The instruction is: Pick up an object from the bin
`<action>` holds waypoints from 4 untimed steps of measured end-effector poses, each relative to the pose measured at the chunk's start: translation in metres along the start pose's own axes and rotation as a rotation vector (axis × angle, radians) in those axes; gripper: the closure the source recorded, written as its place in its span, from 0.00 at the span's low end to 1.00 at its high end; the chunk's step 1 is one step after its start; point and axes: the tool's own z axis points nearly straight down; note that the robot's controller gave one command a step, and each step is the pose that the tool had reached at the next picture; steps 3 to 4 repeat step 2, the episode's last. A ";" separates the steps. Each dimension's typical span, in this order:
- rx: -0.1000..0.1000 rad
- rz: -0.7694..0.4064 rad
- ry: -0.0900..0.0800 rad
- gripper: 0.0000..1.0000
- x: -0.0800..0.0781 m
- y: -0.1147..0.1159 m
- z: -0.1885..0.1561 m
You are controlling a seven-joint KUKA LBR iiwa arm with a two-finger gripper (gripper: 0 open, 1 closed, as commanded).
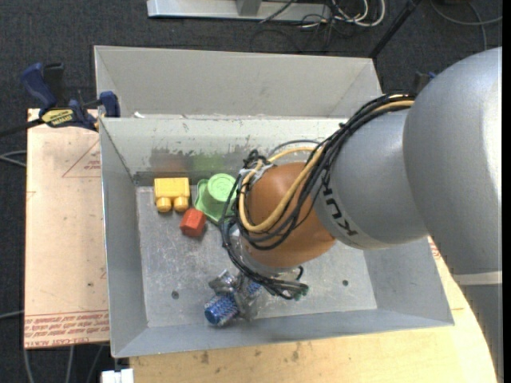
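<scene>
The grey metal bin (120, 238) holds few things. The arm's orange wrist cover (279, 214) hides the middle of the floor and part of a light green plastic cup (214, 196) at 11 o'clock. At the cup's 9 sits a yellow two-stud block (171, 191), and at its 7 a small red block (192, 223). At the bin's 6 o'clock the gripper (233, 292) is over a blue ribbed cylinder (215, 313), half covered, with its long axis seemingly running 8-to-2; whether the gripper is clenched or released cannot be told
</scene>
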 end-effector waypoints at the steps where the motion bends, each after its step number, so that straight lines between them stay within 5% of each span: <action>1: 0.003 0.010 -0.008 1.00 -0.022 0.017 -0.116; 2: 0.003 -0.337 -0.004 1.00 -0.016 0.013 -0.163; 4: 0.003 -0.337 -0.004 1.00 -0.016 0.013 -0.163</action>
